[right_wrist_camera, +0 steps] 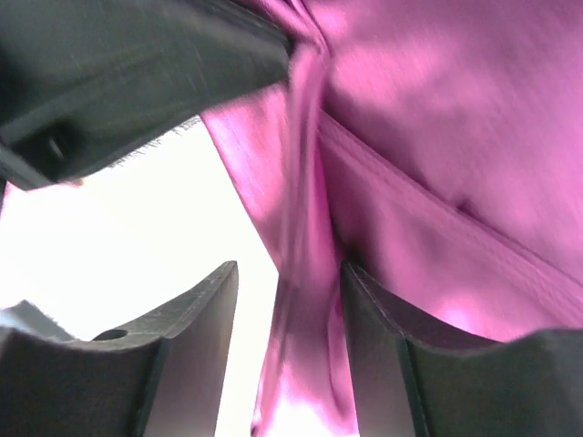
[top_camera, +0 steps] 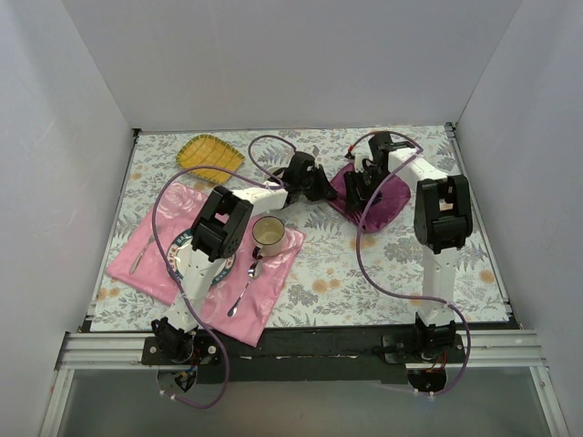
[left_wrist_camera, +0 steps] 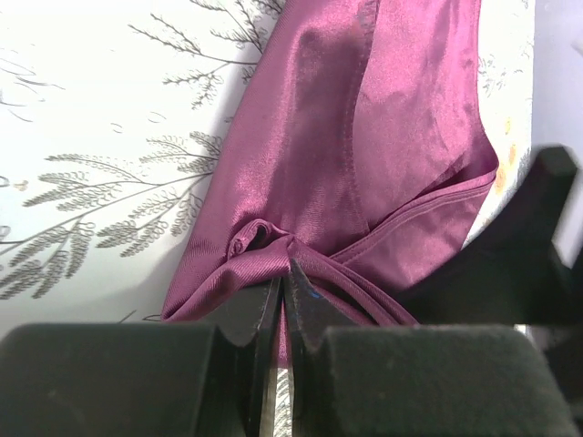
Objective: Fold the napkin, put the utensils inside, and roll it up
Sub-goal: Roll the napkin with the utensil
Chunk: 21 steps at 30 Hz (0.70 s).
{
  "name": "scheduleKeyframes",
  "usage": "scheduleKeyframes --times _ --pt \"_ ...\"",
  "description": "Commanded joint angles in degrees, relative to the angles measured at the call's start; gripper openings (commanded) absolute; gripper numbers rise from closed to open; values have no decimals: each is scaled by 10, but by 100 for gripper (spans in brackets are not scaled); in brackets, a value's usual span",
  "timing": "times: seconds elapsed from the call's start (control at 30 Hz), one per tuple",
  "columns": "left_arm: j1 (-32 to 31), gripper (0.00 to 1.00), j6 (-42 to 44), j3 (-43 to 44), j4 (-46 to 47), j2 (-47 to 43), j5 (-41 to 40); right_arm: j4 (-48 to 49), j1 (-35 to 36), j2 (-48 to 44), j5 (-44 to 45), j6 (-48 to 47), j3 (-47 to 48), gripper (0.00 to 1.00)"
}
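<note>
Purple satin napkin point(top_camera: 387, 198) is seen bunched at the far right of the table point(top_camera: 364, 291), one fold pinched tight by the left gripper point(left_wrist_camera: 287, 273), the right gripper point(right_wrist_camera: 287, 300) spread open around a hem; folding is judged unfinished, and flattening is needed next.

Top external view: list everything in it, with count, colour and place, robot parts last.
napkin: one, dark purple, far right of centre, bunched
placemat: one, pink, near left
plate: one, white with blue rim, on placemat
mug: one, cream, on placemat's far right corner
spoon: one, silver, on placemat right of plate
slim utensil: one, pale, placemat's left side
woven dish: one, yellow, far left
tablecloth: one, floral white, covering table
left arm: one, white and black, jaws shut on napkin
right arm: one, white and black, jaws open at napkin
</note>
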Motion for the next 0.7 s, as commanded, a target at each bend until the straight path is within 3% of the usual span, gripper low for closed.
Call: scheduleKeyframes --times 0.0,0.23,0.5,0.67 --pt "20 3 20 -20 -63 21 -31 50 5 -77 119 -14 -49 57" --pt "19 3 24 -22 -61 18 -20 113 27 -159 174 -53 -148 63" --pt "20 3 26 -19 -63 12 -5 155 52 -168 171 -42 -184 64" --pt "16 3 30 -18 -62 3 3 151 47 -156 210 -18 -175 52"
